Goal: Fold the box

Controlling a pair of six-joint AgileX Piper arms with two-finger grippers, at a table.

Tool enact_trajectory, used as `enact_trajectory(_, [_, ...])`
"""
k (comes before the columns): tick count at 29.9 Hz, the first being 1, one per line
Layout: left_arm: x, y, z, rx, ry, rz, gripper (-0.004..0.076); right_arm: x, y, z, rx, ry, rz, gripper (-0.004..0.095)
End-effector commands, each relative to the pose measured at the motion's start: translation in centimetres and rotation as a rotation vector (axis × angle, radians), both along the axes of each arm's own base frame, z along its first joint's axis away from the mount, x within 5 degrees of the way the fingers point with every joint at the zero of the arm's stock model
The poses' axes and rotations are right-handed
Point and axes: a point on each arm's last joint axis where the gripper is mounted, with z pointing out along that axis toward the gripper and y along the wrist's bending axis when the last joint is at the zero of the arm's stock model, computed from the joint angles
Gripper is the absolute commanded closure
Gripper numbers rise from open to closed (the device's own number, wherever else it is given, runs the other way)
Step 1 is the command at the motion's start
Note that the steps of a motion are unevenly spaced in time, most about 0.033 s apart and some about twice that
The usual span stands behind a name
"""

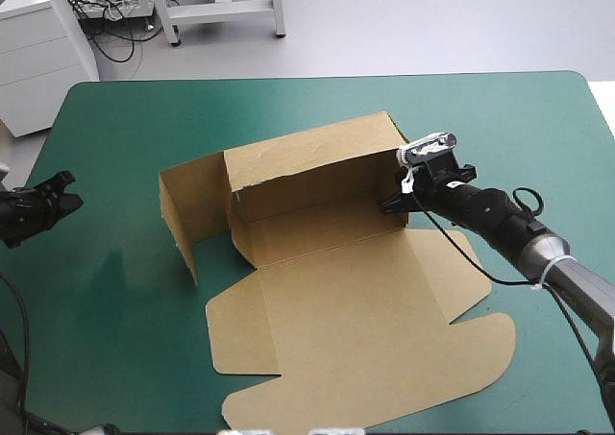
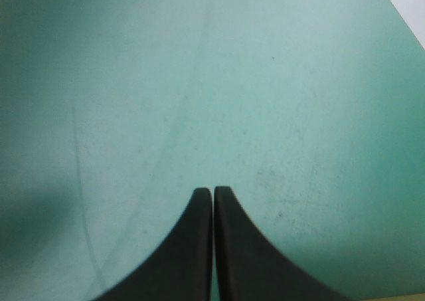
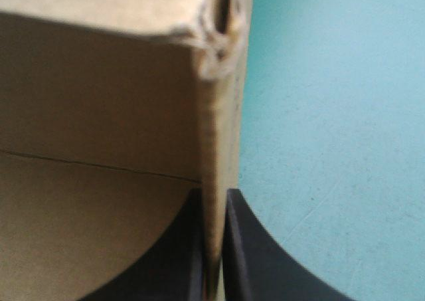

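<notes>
I am clamping my right gripper [image 3: 214,195] on the right end wall of the box [image 1: 356,310]. The jaws are pressing the board from both sides, one inside the wall and one outside, and the board's edge is running up between them. My left gripper [image 2: 212,191] is clenched on nothing, its jaws meeting in a pointed arch above bare teal-green cover [image 2: 299,82]. It is sitting at the table's left edge, well apart from the box.

The box is lying near the middle of the table. Its long axis is running left to right, with the right end angled slightly toward the far edge. The raised part is on the far side:
- a long back wall is standing upright;
- at the left end, a raised flap is bending round toward the near edge;
- the right end wall is standing in my grip.

The rest of the sheet is lying flat on the cover, spreading toward the near edge, with rounded flaps at its right and near corners.

The material is plain brown board, matte, with straight creases. In the right wrist view, the top corner of the gripped wall is looking frayed and pale.
</notes>
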Motion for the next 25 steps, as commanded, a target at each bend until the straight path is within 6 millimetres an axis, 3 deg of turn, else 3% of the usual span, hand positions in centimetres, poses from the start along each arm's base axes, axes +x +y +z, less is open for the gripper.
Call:
enact_trajectory(1, [-0.1, 0.0, 2.1, 0.021, -0.078, 0.031, 0.0733, 0.0, -0.2, 2.4, 0.031, -0.083, -0.027, 0.0925])
enact_trajectory(6, [0.0, 0.7, 1.9, 0.09, -0.067, 0.074, 0.0756, 1.0, -1.9, 4.5, 0.134, -0.027, -0.04, 0.0919])
enact_trajectory(12, [-0.1, 0.9, 1.8, 0.118, -0.058, 0.077, 0.0756, 1.7, -3.6, 10.5, 0.189, 0.071, -0.094, 0.0913])
enact_trajectory(18, [-0.1, 0.9, 1.7, 0.123, -0.055, 0.077, 0.0756, 0.4, -4.0, 15.6, 0.145, 0.164, -0.145, 0.091])
enact_trajectory(22, [-0.1, 0.9, 1.7, 0.125, -0.056, 0.073, 0.0756, -0.3, -4.1, 17.1, 0.146, 0.183, -0.146, 0.091])
enact_trajectory(25, [-0.1, 0.9, 1.7, 0.124, -0.055, 0.071, 0.0756, -0.5, -4.1, 16.5, 0.143, 0.259, -0.151, 0.091])
